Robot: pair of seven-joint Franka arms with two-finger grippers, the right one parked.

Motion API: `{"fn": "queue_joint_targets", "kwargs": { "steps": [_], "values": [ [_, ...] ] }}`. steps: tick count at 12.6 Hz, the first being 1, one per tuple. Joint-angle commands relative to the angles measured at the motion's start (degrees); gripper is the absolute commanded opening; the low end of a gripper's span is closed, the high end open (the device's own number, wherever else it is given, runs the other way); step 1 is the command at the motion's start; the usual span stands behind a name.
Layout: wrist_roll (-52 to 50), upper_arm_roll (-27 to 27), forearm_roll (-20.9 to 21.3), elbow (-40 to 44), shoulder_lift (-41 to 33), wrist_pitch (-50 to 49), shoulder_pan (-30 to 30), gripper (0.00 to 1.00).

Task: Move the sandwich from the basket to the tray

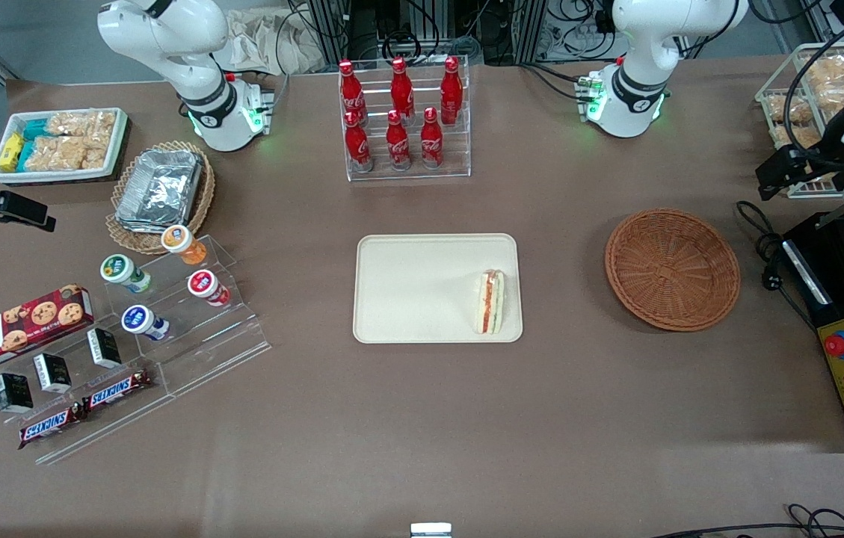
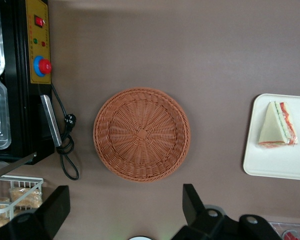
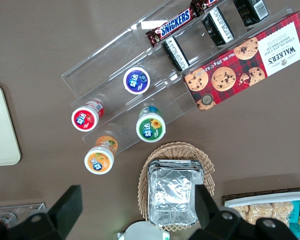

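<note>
The sandwich (image 1: 490,302) lies on the tray (image 1: 407,291) near its edge closest to the basket (image 1: 672,268), which sits on the worktop (image 1: 422,418) toward the working arm's end, while the gripper (image 2: 125,210) hangs above the basket, jaws apart, holding nothing.

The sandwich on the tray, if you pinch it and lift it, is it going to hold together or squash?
The sandwich is soft white bread over layered filling, so it would probably squash under a firm pinch. Its layers could slide apart. It looks light and lies flat on the tray, so rolling seems unlikely. The gripper hangs open above the empty basket.
</note>
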Motion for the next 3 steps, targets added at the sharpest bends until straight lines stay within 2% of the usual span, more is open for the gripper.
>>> {"fn": "queue_joint_targets", "kwargs": {
  "steps": [1, 3],
  "values": [
    [1.4, 0.64, -0.92, -2.23, -1.75, 1.35, -0.68, 1.0],
    [1.31, 0.82, -0.92, -1.79, -1.39, 1.34, -0.5, 1.0]
  ]
}}
